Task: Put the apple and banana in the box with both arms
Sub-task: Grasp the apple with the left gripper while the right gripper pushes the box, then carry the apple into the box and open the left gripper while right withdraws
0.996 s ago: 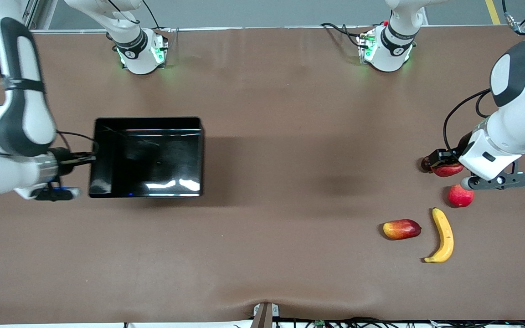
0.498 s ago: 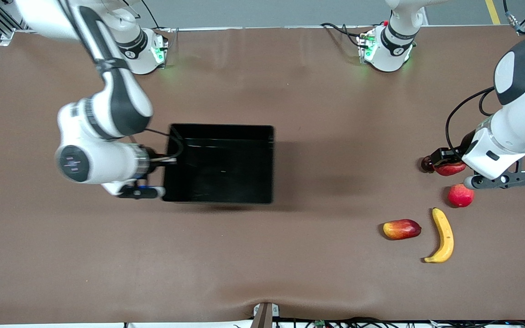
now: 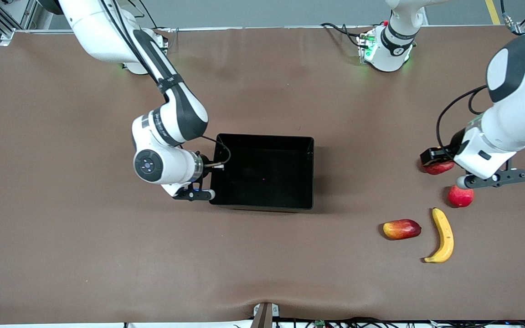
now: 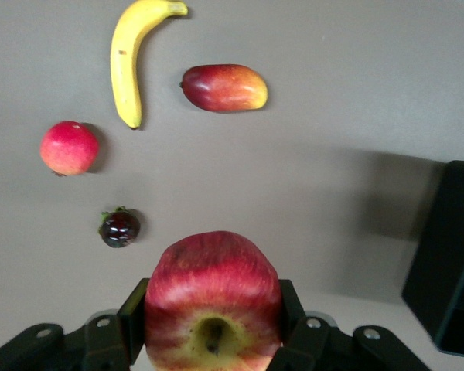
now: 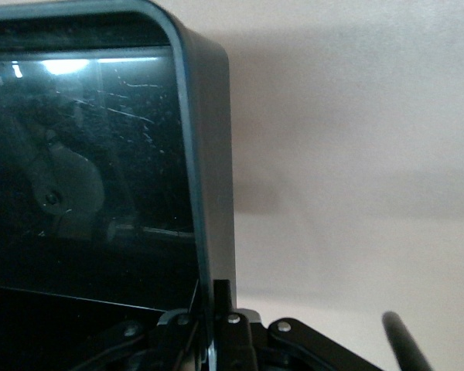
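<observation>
My left gripper (image 3: 434, 163) is shut on the apple (image 3: 440, 167), red with yellowish streaks, and holds it well above the table at the left arm's end. The apple fills the left wrist view (image 4: 213, 297) between the fingers (image 4: 133, 313). The banana (image 3: 443, 234) lies on the table nearer the front camera and also shows in the left wrist view (image 4: 127, 58). My right gripper (image 3: 212, 166) is shut on the end wall of the black box (image 3: 265, 137), which sits near the table's middle. The right wrist view shows that wall (image 5: 209, 154) between my fingers (image 5: 224, 297).
A plain red round fruit (image 3: 460, 196) lies between the apple and the banana. An oval red-yellow fruit (image 3: 401, 228) lies beside the banana. A small dark fruit (image 4: 120, 228) sits on the table under my left gripper. Bare brown table separates the box from the fruit.
My right arm has moved the box a long way toward the left arm's end of the table, gripping its wall. My left gripper with the apple has shifted slightly.
</observation>
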Controlling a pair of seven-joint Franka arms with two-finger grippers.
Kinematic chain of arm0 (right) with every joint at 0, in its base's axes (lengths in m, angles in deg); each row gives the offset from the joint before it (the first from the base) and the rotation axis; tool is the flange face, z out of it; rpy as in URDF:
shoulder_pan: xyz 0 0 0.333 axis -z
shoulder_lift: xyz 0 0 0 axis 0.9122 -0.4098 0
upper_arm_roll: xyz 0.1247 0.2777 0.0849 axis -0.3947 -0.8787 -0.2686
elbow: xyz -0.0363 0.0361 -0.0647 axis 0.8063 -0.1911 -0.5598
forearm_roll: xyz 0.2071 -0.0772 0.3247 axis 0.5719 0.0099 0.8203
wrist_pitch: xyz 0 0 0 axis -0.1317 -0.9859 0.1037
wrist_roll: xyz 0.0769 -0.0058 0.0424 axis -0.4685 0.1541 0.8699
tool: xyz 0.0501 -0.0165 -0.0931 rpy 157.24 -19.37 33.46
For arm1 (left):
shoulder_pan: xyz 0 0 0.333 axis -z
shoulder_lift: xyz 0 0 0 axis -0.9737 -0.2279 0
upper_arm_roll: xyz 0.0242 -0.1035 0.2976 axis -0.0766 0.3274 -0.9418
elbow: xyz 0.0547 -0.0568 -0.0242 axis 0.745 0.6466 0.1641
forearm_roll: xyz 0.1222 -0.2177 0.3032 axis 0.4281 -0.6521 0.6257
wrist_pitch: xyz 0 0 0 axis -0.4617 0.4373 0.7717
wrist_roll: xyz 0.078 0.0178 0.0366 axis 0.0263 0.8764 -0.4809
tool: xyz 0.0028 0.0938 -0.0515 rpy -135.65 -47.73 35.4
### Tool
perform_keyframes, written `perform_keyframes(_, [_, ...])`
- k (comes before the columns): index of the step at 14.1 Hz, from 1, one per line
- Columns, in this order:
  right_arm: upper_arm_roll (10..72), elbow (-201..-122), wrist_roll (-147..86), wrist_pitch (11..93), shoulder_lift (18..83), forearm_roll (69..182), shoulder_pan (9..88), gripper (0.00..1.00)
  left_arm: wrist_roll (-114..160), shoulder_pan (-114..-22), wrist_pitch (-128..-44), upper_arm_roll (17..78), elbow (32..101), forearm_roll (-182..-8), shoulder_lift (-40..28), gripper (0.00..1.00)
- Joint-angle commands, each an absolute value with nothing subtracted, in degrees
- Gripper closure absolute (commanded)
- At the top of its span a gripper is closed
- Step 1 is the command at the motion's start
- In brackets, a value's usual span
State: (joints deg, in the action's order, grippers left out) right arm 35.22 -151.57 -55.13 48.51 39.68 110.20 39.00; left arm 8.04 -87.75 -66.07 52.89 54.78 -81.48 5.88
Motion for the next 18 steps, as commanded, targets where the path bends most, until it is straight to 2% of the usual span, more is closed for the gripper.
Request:
perform_keyframes(1, [35.8,-150.9,-55.9,50.2,38.2,112.4,37.5,1.00,1.4,-84.1,-64.7,53.6,52.7,-81.9,4.1,1.00])
perform_keyframes(3, [35.9,-150.8,-55.8,50.8,37.0,112.3,36.3,1.00,-5.1,-79.7,-64.9,53.6,51.3,-81.9,2.1,1.00])
perform_keyframes(4, [35.9,-150.9,-55.9,52.0,36.5,112.2,35.9,0.96,-8.5,-77.4,-65.0,53.5,49.9,-81.8,0.4,1.00])
perform_keyframes(5, [35.9,-151.0,-55.9,52.8,36.4,112.1,35.9,0.80,-11.1,-75.4,-65.1,53.4,48.7,-81.6,-1.3,1.00])
perform_keyframes(6, [35.9,-150.9,-56.0,52.8,36.4,112.3,36.0,0.25,-13.1,-73.8,-65.4,53.3,47.9,-81.4,-2.9,1.00])
perform_keyframes(7, [35.9,-150.7,-55.9,52.4,36.7,112.3,36.1,0.00,-14.3,-72.7,-66.2,53.2,47.5,-81.4,-4.0,1.00])
perform_keyframes(9, [35.9,-149.4,-55.7,51.7,37.2,112.5,36.9,0.00,-16.3,-70.9,-68.9,53.1,47.4,-81.3,-5.6,1.00])
perform_keyframes(12, [36.1,-146.2,-55.7,45.0,40.7,115.7,41.0,0.00,-18.4,-67.3,-71.9,53.0,47.4,-81.2,-8.0,1.00])
perform_keyframes(16, [37.0,-136.0,-55.8,28.1,41.3,113.8,45.3,0.00,-21.3,-62.4,-74.9,52.9,47.5,-80.4,-12.0,1.00])
perform_keyframes(18, [38.9,-130.0,-55.8,22.2,41.3,112.0,47.3,0.00,-24.5,-61.0,-76.5,52.9,47.4,-77.7,-14.4,1.00])
